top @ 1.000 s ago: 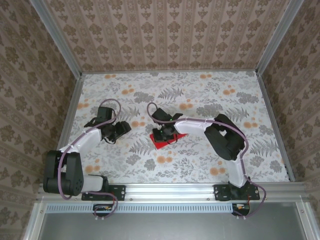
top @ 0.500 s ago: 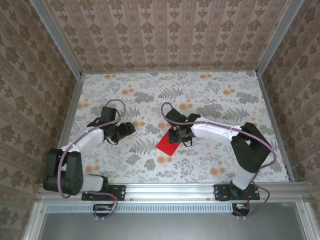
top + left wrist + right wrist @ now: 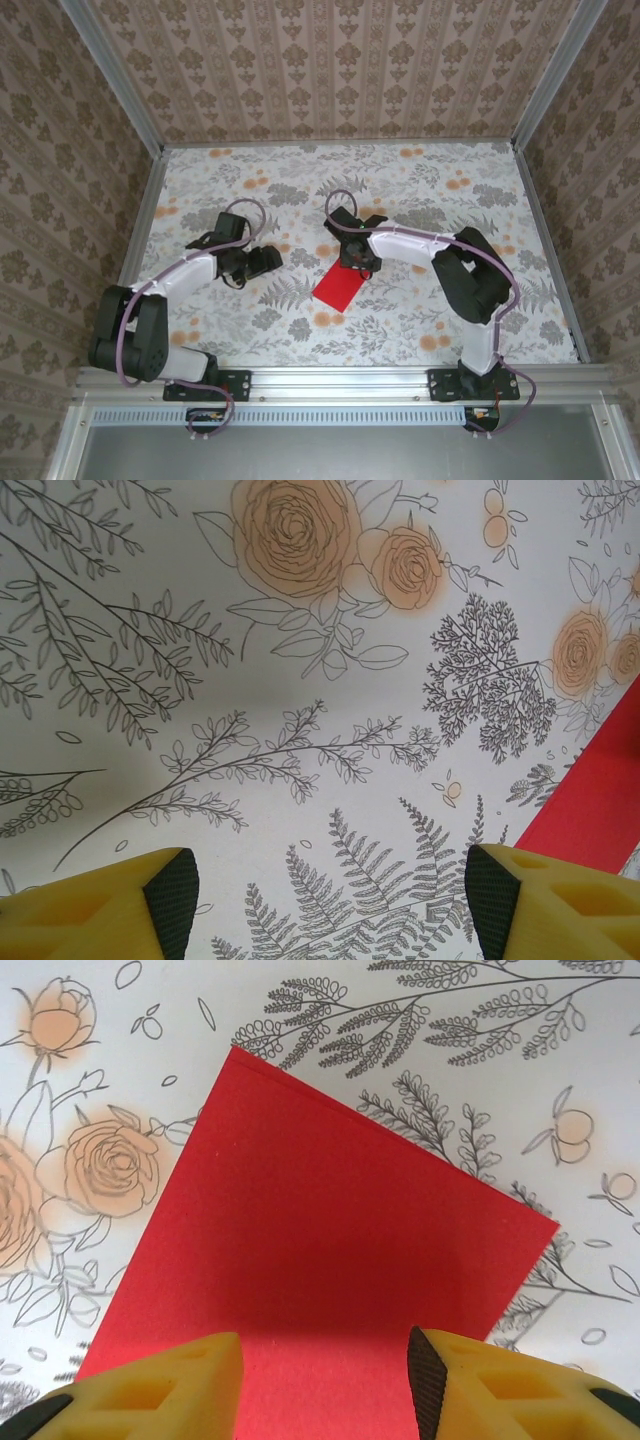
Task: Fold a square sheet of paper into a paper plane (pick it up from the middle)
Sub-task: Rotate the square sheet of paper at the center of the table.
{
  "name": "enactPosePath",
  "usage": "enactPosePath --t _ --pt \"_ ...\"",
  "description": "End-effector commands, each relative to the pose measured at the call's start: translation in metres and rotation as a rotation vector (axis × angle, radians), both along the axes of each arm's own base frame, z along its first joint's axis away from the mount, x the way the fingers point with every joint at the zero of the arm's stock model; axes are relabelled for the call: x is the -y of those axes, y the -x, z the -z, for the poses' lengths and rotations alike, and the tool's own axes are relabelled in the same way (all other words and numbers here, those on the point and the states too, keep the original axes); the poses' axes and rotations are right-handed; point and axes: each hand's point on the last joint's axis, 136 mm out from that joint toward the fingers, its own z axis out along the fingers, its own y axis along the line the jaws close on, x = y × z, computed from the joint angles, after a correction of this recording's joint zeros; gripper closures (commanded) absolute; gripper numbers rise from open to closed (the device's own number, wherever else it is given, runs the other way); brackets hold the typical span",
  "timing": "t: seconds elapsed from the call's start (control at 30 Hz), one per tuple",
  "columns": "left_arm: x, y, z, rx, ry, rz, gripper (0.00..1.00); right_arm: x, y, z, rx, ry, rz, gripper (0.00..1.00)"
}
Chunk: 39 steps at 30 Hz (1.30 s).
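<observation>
Red paper sheet (image 3: 337,287) flat, 2 grippers spread
Your right gripper (image 3: 325,1360) hovers over it, left gripper (image 3: 330,890) nearby; an off-centre pinch could drag it askew.

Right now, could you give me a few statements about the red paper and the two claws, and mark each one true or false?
1. The red paper lies flat on the table. True.
2. The left gripper is clamped on the paper. False: its jaws stand open over bare table, with the paper off to one side.
3. The right gripper hangs over the paper with its jaws open. True.
4. The paper is already a narrow, pointed plane. False: it is a plain rectangle with square corners.
</observation>
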Motion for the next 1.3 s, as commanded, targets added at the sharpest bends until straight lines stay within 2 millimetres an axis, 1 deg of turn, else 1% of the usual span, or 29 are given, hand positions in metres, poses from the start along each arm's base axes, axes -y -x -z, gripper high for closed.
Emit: enactPosePath --t 0.0,0.07,0.17,0.27,0.33,0.47,0.57,0.67,0.73,0.8,0.87,0.9,0.97,1.07,1.13,1.17,1.2,1.27 --pt "0.008 -0.007 -0.010 0.032 0.014 0.040 0.26 0.006 -0.002 0.008 -0.024 0.040 0.033 0.50" --pt "0.008 -0.007 -0.010 0.033 0.013 0.042 0.26 0.005 -0.003 0.013 -0.033 0.043 0.030 0.49" --pt "0.008 -0.007 -0.009 0.033 0.012 0.047 0.26 0.000 -0.004 0.021 -0.048 0.042 -0.003 0.44" --pt "0.008 -0.006 -0.008 0.031 0.009 0.050 0.26 -0.018 -0.003 0.035 -0.083 -0.005 -0.115 0.43" --pt "0.008 -0.006 -0.008 0.032 0.008 0.051 0.26 -0.034 0.001 0.044 -0.109 -0.038 -0.227 0.44" --pt "0.008 -0.004 -0.007 0.025 0.012 0.055 0.26 -0.058 0.009 0.049 -0.108 -0.056 -0.451 0.46" --pt "0.012 -0.002 -0.006 0.021 0.032 0.061 0.26 -0.075 0.011 0.041 -0.081 -0.117 -0.570 0.49" --pt "0.019 0.003 -0.005 0.010 0.065 0.076 0.26 -0.093 0.006 0.019 -0.012 -0.196 -0.641 0.50" --pt "0.026 0.006 -0.006 0.001 0.093 0.089 0.26 -0.099 -0.003 -0.001 0.049 -0.227 -0.626 0.50" --pt "0.033 0.011 -0.007 -0.010 0.123 0.101 0.27 -0.100 -0.009 -0.015 0.082 -0.247 -0.577 0.50" --pt "0.041 0.016 -0.007 -0.026 0.160 0.104 0.28 -0.095 -0.011 -0.025 0.093 -0.251 -0.488 0.51" --pt "0.045 0.018 -0.007 -0.033 0.182 0.109 0.29 -0.092 -0.011 -0.027 0.089 -0.257 -0.443 0.52" --pt "0.052 0.024 -0.006 -0.054 0.217 0.111 0.33 -0.083 -0.006 -0.024 0.059 -0.262 -0.332 0.56" --pt "0.063 0.033 -0.004 -0.084 0.257 0.120 0.42 -0.081 0.010 -0.021 0.028 -0.312 -0.252 0.62" --pt "0.070 0.039 -0.004 -0.101 0.277 0.130 0.48 -0.079 0.017 -0.017 0.004 -0.332 -0.215 0.64" --pt "0.070 0.040 -0.003 -0.112 0.282 0.122 0.51 -0.078 0.020 -0.014 -0.009 -0.333 -0.203 0.65" --pt "0.079 0.049 -0.002 -0.127 0.281 0.154 0.52 -0.078 0.021 -0.011 -0.017 -0.333 -0.199 0.65" --pt "0.084 0.057 -0.001 -0.150 0.286 0.169 0.54 -0.081 0.021 -0.005 -0.037 -0.335 -0.201 0.66"
